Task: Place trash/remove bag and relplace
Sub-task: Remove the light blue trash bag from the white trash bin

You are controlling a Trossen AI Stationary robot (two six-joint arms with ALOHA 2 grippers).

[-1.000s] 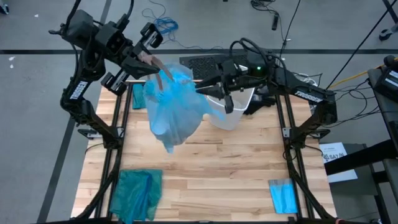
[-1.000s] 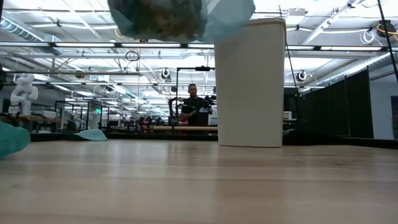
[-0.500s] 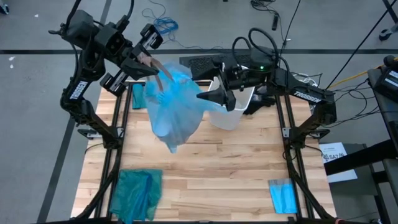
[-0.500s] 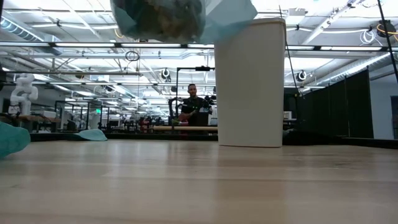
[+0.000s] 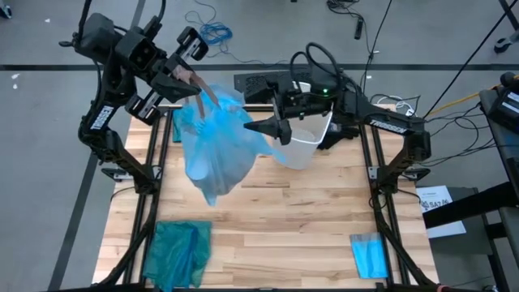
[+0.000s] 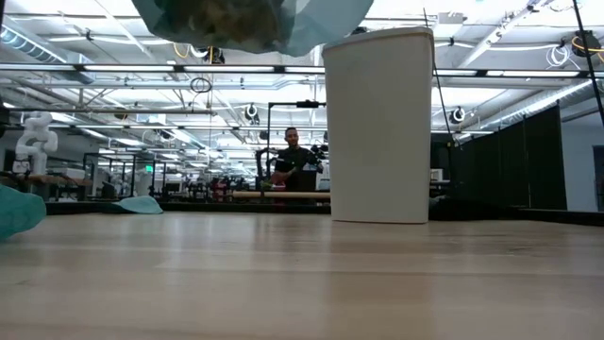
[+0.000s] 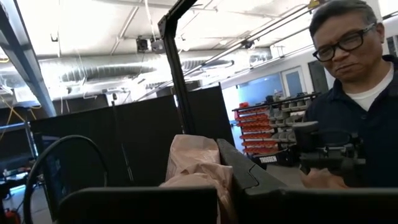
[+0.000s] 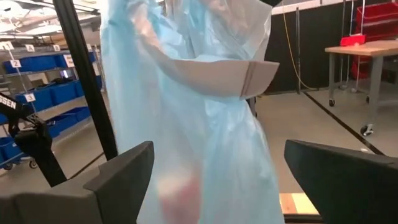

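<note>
While hanging from left tool (image 5: 188,75), bag (image 5: 215,146) clears table (image 5: 324,219).

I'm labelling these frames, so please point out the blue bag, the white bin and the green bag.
blue bag (image 5: 217,150): high view, middle of its hanging body.
white bin (image 6: 380,132): low view, middle of its front wall.
green bag (image 5: 177,251): high view, centre of the crumpled plastic.
</note>
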